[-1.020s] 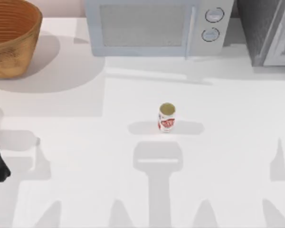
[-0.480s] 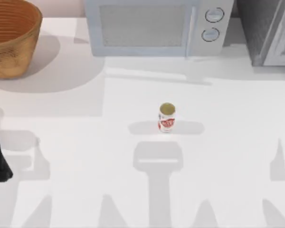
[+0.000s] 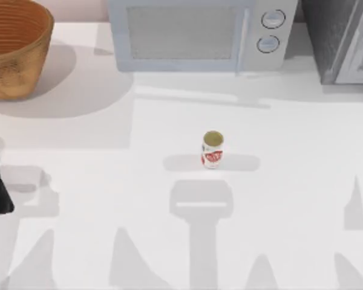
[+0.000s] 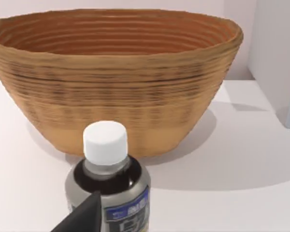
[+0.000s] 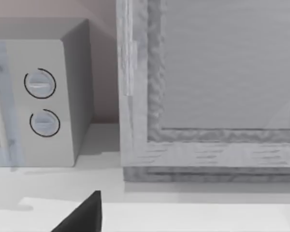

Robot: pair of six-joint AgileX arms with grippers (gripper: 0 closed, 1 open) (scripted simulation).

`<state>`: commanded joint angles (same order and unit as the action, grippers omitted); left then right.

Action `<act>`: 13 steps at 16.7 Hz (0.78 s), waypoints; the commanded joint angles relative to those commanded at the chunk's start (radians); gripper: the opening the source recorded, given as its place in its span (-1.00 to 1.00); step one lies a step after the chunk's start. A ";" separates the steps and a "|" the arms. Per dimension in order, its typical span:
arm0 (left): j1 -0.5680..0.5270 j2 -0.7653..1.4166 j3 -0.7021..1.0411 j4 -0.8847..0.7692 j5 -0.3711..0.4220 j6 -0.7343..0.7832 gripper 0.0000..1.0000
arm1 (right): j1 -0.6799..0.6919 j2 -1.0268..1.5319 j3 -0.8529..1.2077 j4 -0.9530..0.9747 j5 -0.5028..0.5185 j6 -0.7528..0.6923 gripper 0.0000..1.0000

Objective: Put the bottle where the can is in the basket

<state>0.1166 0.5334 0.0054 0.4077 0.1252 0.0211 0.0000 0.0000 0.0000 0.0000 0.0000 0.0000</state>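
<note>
White table point(image 3: 109, 169), basket point(image 3: 12, 48), microwave point(image 3: 196, 33), can point(image 3: 212, 150) upright mid-table

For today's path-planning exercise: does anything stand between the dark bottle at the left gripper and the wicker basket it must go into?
Nothing visible does. In the left wrist view, the dark white-capped bottle faces bare white table up to the orange-brown woven wicker basket. The small white red-labelled can stands mid-table, off that path.

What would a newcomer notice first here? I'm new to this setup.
The big wicker basket at the table's far left corner, and the small red-and-white can standing alone mid-table. In the left wrist view, a white-capped bottle stands before the basket; a microwave sits at the back.
</note>
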 joint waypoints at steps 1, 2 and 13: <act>0.017 0.072 0.004 0.065 0.019 0.003 1.00 | 0.000 0.000 0.000 0.000 0.000 0.000 1.00; 0.034 0.146 0.008 0.131 0.038 0.007 1.00 | 0.000 0.000 0.000 0.000 0.000 0.000 1.00; 0.218 0.952 0.048 0.837 0.233 0.058 1.00 | 0.000 0.000 0.000 0.000 0.000 0.000 1.00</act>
<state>0.3344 1.4856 0.0535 1.2447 0.3585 0.0790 0.0000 0.0000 0.0000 0.0000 0.0000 0.0000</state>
